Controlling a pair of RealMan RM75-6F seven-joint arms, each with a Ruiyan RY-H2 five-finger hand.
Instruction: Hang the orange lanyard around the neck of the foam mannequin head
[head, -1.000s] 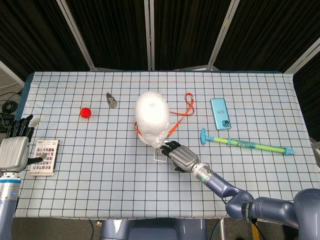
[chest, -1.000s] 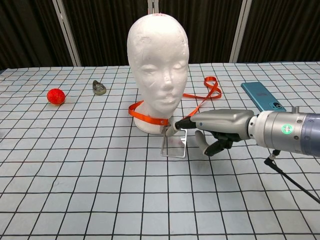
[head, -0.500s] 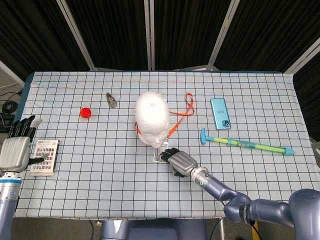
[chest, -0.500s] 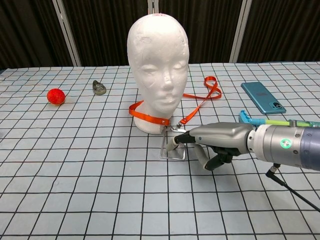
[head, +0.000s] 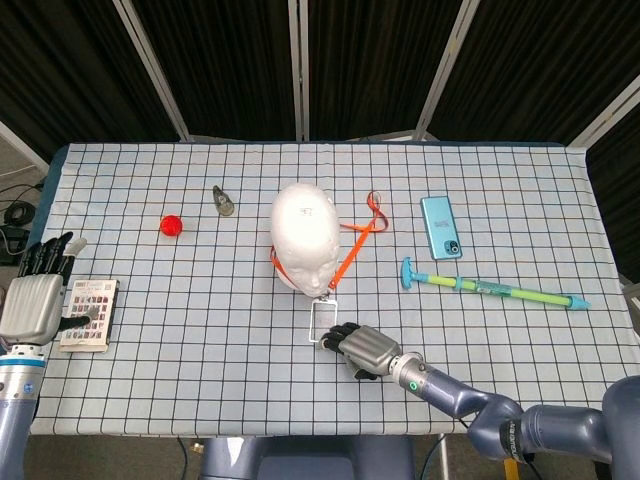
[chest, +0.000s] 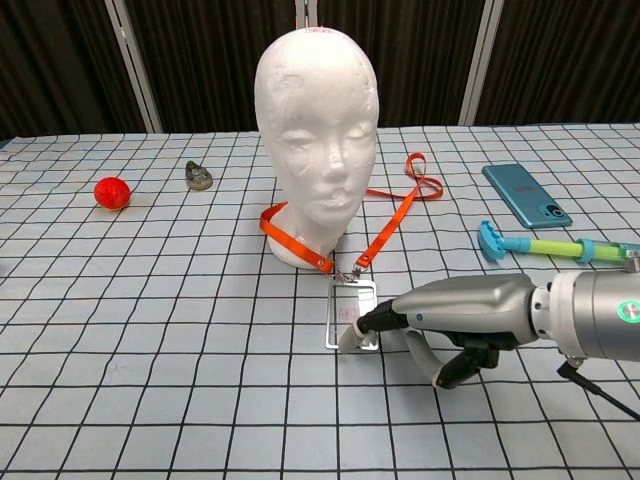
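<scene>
The white foam mannequin head stands upright mid-table. The orange lanyard wraps the front of its neck base, and a second strand runs back right to a small loop. Both strands meet at a clip above the clear badge holder, which lies flat in front of the head. My right hand lies low just near-right of the badge, one fingertip on its near edge, the other fingers curled under. My left hand hovers at the far left edge, fingers apart.
A small patterned booklet lies beside my left hand. A red ball and a grey trinket sit left of the head. A teal phone and a green-blue stick lie to the right.
My right hand has drawn back toward the near edge, and the badge holder has slid along with it. The lanyard strands have pulled straighter. The left hand has barely moved.
</scene>
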